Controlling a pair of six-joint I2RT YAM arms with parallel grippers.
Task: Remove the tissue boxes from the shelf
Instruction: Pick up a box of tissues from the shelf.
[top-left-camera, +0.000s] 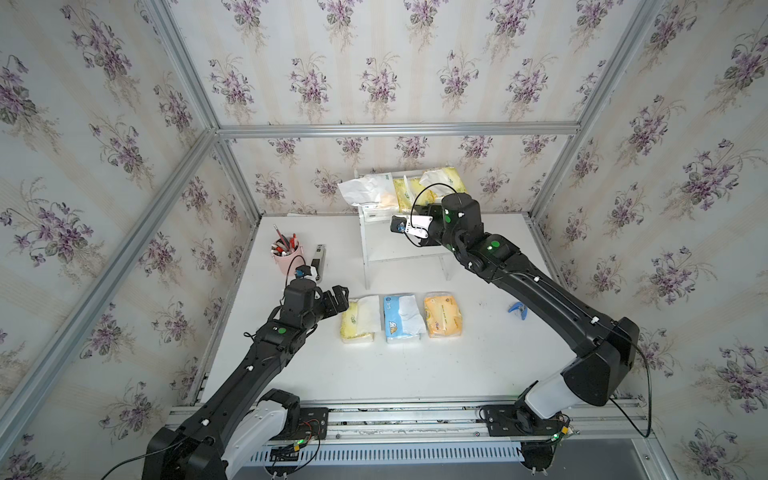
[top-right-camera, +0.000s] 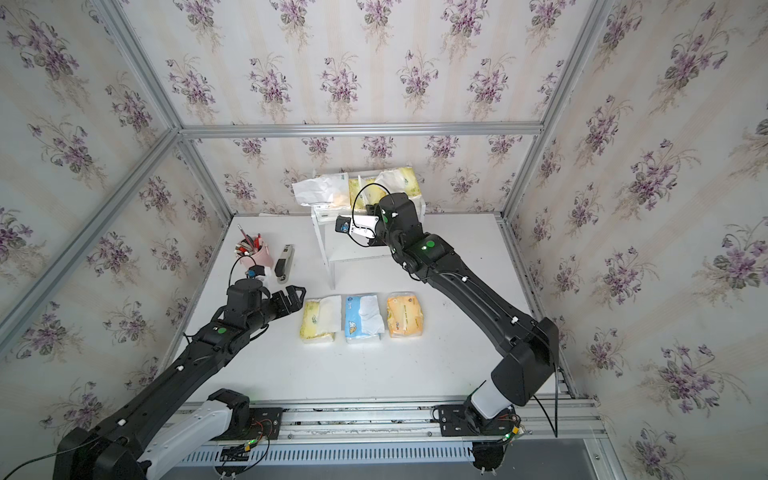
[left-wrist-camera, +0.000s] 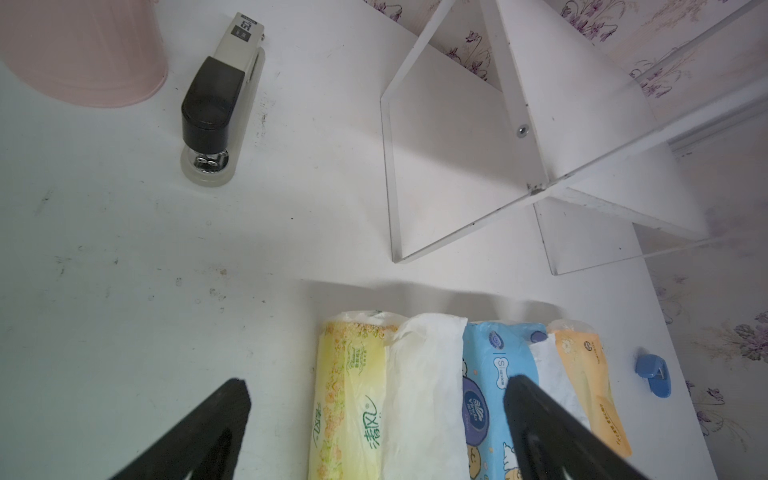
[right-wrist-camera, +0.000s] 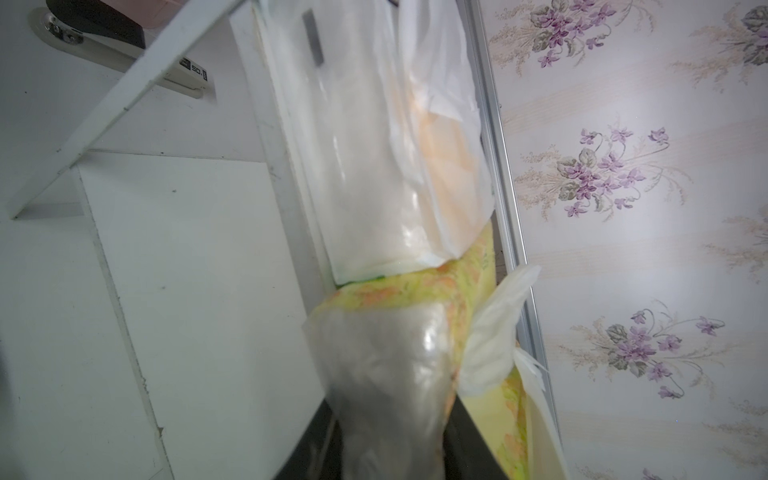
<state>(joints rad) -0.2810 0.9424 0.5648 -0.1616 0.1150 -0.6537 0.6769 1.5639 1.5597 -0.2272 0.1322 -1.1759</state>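
Near yellow pack (left-wrist-camera: 349, 395) reads 清风, long axis toward shelf (left-wrist-camera: 440, 174). Left gripper (left-wrist-camera: 376, 384) gapes; right gripper (right-wrist-camera: 390, 432) pinches a shelf pack (right-wrist-camera: 386, 345).

We get soft, even light, faint shadows on the tabletop (left-wrist-camera: 124, 257), warped edges in both top views, and a close, blurred yellow tissue pack (right-wrist-camera: 390, 357).

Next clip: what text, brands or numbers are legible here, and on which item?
"清风": on the yellow tissue pack on the table.
"S": on the blue tissue pack; its oval logo is blurred.
"50": on the stapler label.
Too small to read: print on the orange tissue pack.
Nothing legible: the white pack and yellow pack on the shelf.
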